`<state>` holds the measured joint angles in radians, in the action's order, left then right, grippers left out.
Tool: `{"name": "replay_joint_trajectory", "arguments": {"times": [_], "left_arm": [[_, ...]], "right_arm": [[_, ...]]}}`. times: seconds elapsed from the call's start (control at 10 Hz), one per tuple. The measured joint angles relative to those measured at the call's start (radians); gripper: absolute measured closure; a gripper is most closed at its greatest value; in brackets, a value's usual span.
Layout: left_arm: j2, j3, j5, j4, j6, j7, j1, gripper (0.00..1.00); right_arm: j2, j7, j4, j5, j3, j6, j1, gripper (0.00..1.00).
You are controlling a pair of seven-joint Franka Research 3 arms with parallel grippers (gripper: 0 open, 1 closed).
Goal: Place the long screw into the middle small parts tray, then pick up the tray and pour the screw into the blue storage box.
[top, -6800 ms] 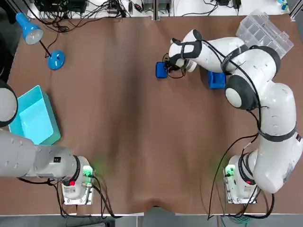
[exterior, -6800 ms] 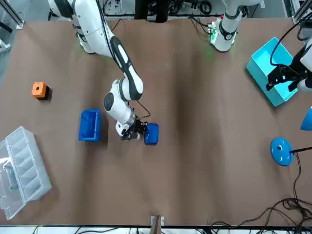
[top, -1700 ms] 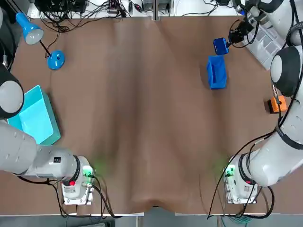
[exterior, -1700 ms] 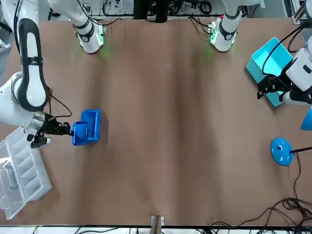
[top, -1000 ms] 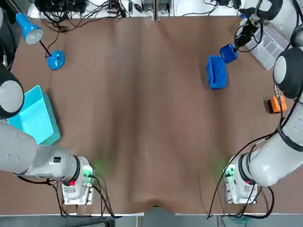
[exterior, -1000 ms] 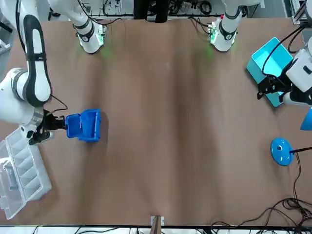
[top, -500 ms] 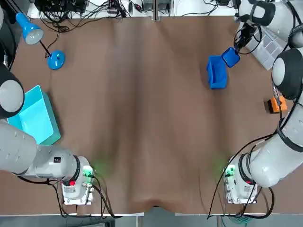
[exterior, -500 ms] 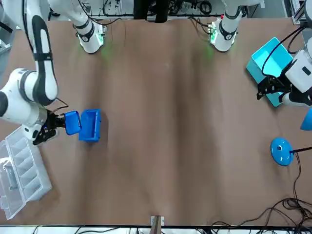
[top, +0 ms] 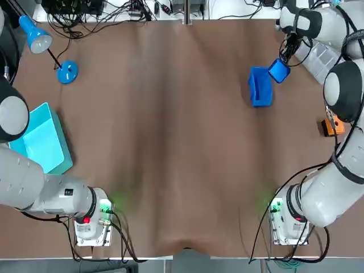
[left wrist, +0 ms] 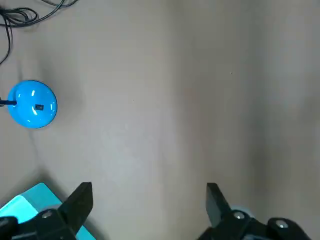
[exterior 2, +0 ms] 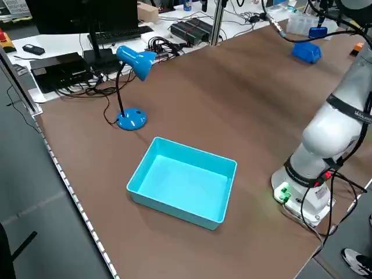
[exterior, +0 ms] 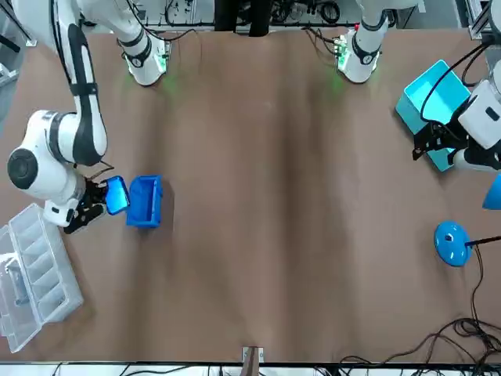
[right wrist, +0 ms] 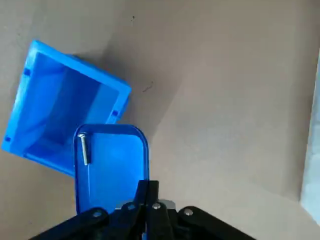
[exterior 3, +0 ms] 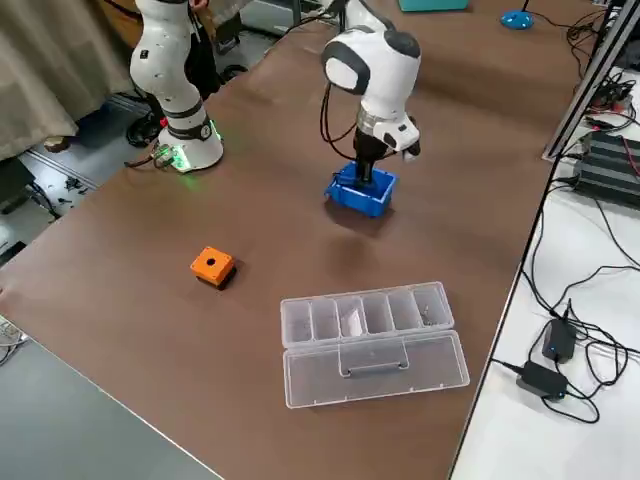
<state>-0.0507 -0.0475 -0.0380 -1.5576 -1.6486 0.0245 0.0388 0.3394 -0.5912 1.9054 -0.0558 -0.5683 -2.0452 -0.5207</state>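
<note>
Right wrist view: my right gripper (right wrist: 148, 190) pinches the small parts tray (right wrist: 112, 165) by its rim, with the long screw (right wrist: 83, 148) lying at the tray's far end, by the blue storage box (right wrist: 60, 115). Pouring is under way, I judge. Next I'd tip it further over the box. The left gripper (left wrist: 147, 200) idles spread beside the teal bin (left wrist: 22, 205).

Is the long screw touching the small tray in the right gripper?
Touching. The right wrist view shows the long screw lying inside the small tray, against its side wall, while the right gripper clamps the tray's near edge.
</note>
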Motion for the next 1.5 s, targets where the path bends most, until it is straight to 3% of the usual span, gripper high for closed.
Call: {"name": "replay_joint_trajectory", "arguments": {"times": [0.5, 0.8, 1.5], "left_arm": [[-0.001, 0.000, 0.000, 0.000, 0.000, 0.000, 0.000, 0.00], [-0.002, 0.001, 0.000, 0.000, 0.000, 0.000, -0.001, 0.00], [-0.002, 0.001, 0.000, 0.001, 0.000, 0.000, -0.004, 0.00]], "right_arm": [[0.016, 0.059, -0.005, 0.132, 0.001, -0.011, -0.062, 0.98], [0.025, 0.193, -0.014, 0.248, 0.004, -0.013, -0.112, 0.98], [0.038, 0.361, -0.025, 0.360, 0.004, 0.002, -0.160, 0.98]]}}
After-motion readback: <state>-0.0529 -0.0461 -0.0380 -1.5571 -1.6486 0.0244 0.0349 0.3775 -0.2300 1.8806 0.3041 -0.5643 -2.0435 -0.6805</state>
